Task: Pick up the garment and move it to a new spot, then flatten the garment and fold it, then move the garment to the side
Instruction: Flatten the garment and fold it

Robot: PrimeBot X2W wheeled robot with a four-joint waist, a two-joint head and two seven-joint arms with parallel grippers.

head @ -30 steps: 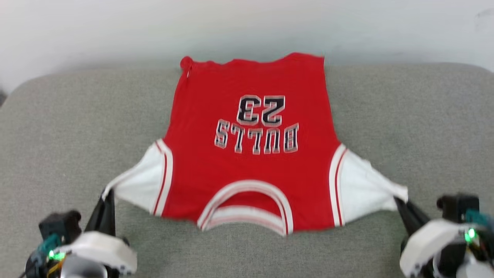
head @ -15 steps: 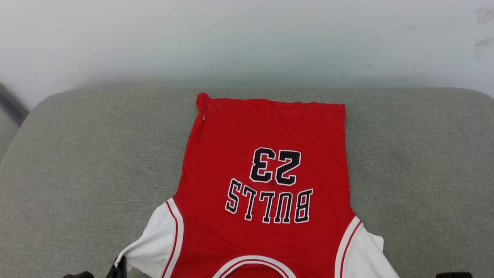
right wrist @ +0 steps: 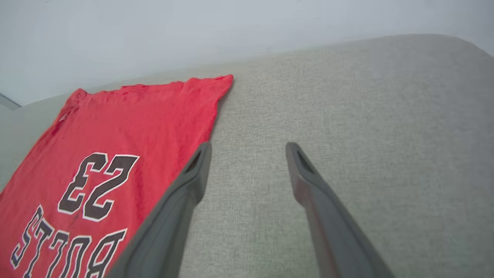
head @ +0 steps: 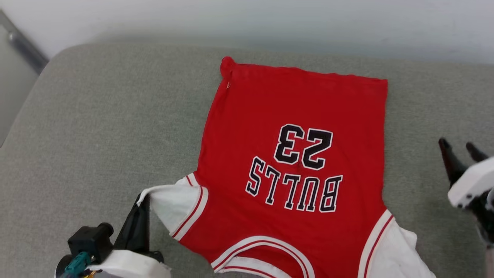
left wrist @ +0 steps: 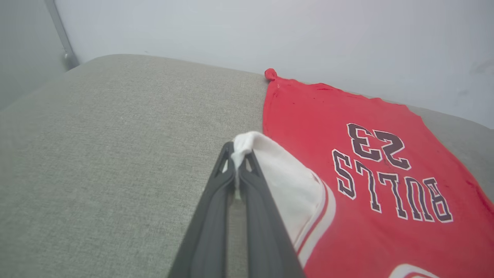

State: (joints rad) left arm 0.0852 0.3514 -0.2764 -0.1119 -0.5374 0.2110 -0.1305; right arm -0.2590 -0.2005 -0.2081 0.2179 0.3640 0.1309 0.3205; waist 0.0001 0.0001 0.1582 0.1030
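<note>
Left gripper [left wrist: 236, 158], at the left sleeve of the shirt [head: 293, 108]: long dark fingers pressed together, pinching the sleeve's white edge. Right gripper [right wrist: 249, 148], beside the shirt's right edge: fingers spread wide, holding nothing.

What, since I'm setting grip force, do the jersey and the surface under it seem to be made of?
The garment: thin, soft, matte knit, perhaps cotton or polyester; it lies limp and its white sleeve bunches where the left gripper pinches it. The grey cushion: coarse woven upholstery, matte; visible weave, rounded padded edges.
</note>
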